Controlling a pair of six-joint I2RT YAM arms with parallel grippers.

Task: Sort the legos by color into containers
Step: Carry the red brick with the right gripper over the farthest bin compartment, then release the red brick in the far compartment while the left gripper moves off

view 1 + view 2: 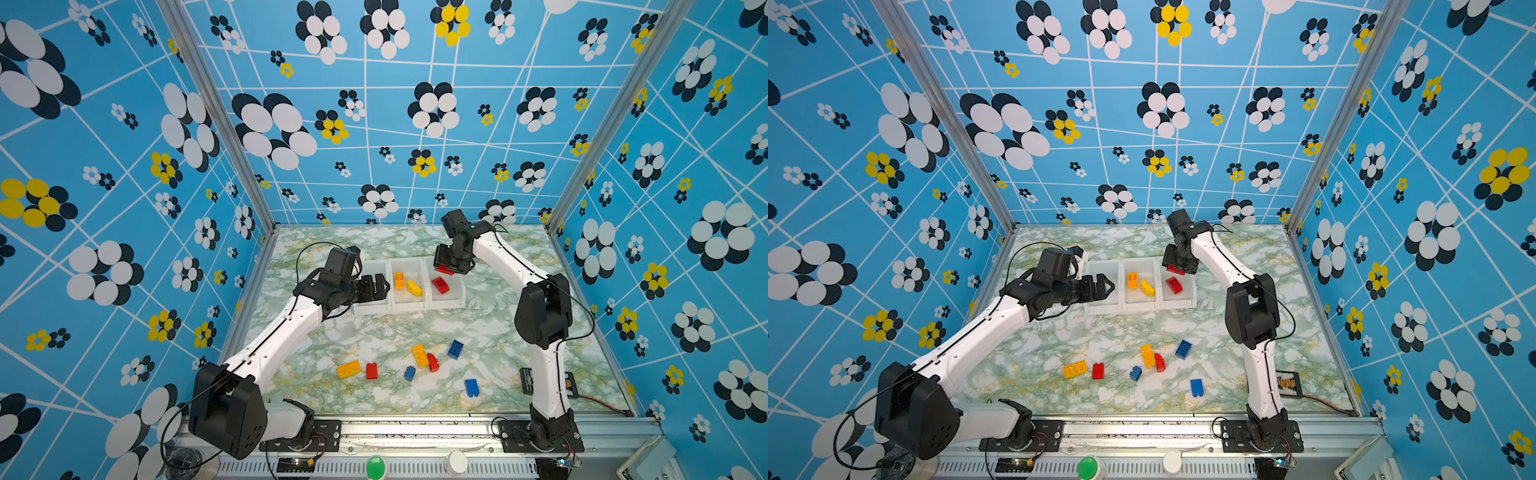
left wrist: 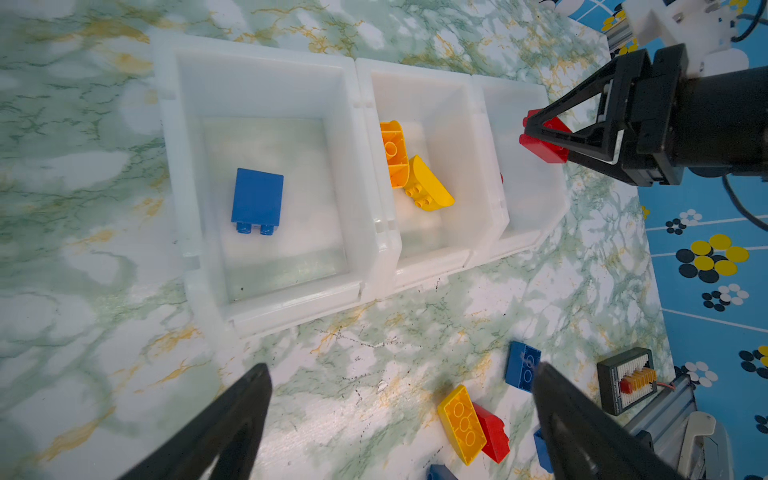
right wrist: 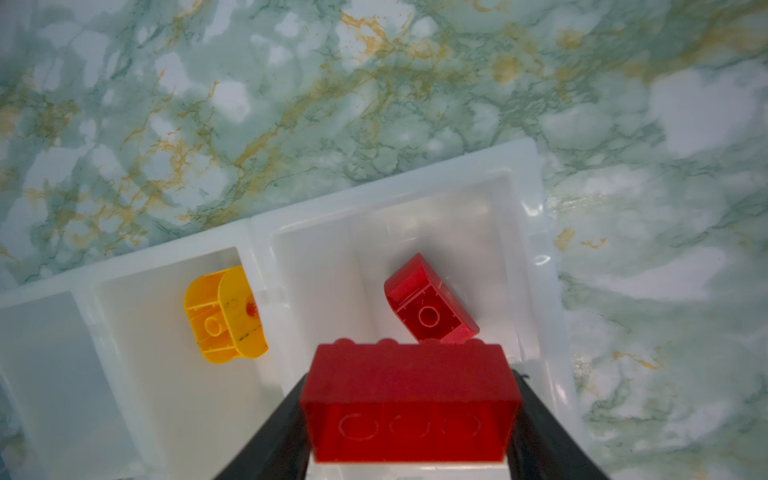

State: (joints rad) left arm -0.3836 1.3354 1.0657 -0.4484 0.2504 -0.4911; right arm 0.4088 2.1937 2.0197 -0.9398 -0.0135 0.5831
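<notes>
Three joined white containers stand at the back of the table. My right gripper hangs over the rightmost bin, shut on a long red lego. Below it in that bin lies a rounded red lego. The middle bin holds two yellow legos. A blue lego lies in the left bin. My left gripper is open and empty, just above the left bin. Several loose legos lie near the table's front: yellow, red and blue.
A small black connector box sits by the right arm's base near the right wall. Patterned blue walls close in the table on three sides. A metal rail with a green button runs along the front.
</notes>
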